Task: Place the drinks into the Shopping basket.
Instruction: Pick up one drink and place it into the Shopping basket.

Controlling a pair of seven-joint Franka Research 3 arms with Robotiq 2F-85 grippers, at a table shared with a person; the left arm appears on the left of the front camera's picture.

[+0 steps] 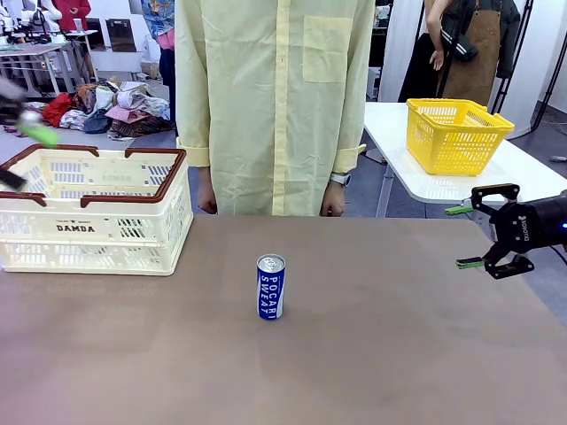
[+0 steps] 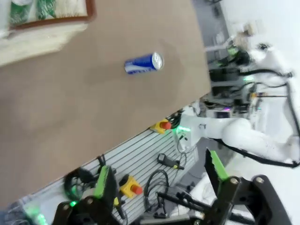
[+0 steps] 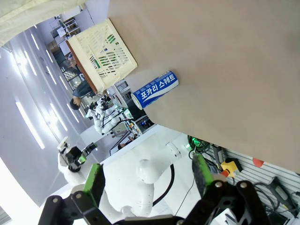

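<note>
One blue can [image 1: 271, 287] is still standing upright mid-counter [image 1: 399, 354], well apart from both sets of jaws, so it's waiting to go in. The basket [image 1: 97, 232] is sitting just below the left gripper [image 1: 27, 133], green cans [image 2: 21, 11] apparently inside already. The right gripper [image 1: 471, 236] is hanging with jaws wide, the left one's wide too, nothing held.

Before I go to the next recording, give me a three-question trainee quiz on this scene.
1. True or false: the blue can lies on its side on the table.
2. Which stands nearer the can: A) the white basket, B) the yellow basket?
3. Fill in: the right end effector, at the table's right edge, is ____.

Key: 1 false, it stands upright. 2 A; the yellow one sits on a separate table behind. 3 open, holding nothing.
</note>
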